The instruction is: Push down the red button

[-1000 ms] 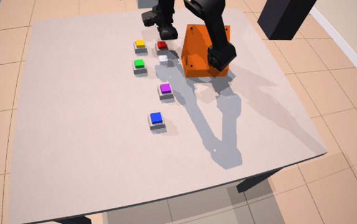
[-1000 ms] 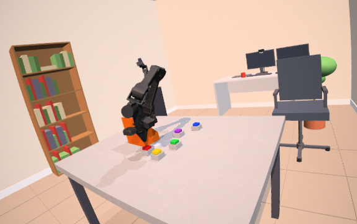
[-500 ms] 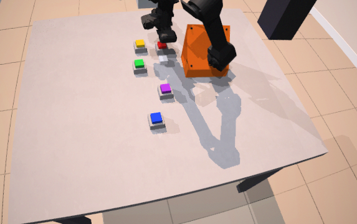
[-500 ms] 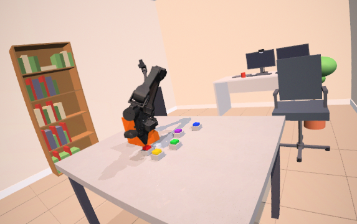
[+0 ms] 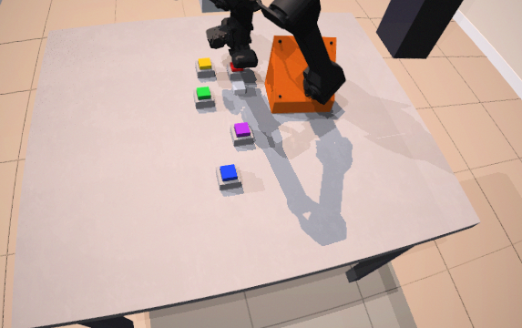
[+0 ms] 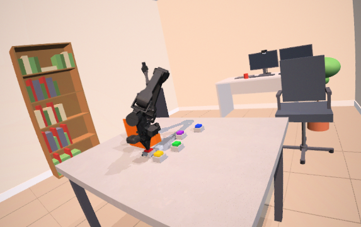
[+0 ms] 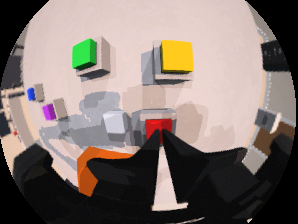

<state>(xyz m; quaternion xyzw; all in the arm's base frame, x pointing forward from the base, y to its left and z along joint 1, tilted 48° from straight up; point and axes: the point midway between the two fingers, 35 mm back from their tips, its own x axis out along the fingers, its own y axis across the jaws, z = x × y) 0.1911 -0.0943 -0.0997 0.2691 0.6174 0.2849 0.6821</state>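
Observation:
The red button (image 5: 234, 69) (image 6: 148, 151) (image 7: 158, 124) sits in a grey housing, partly covered by my gripper in the top view. My gripper (image 6: 148, 148) (image 7: 160, 132) is shut, with nothing between its fingers. It points down with its tips at the red cap, overlapping the cap's near edge in the wrist view. Whether the tips touch the cap or push it in cannot be told. In the top view the hand hides the fingertips.
A whitish block (image 5: 239, 87) (image 7: 116, 123) stands close beside the red button. The yellow button (image 5: 204, 64) (image 6: 158, 154) (image 7: 176, 56), green button (image 5: 203, 93) (image 7: 84, 53), purple button (image 5: 242, 129) and blue button (image 5: 229, 172) stand nearby. An orange block (image 5: 285, 68) is by the arm.

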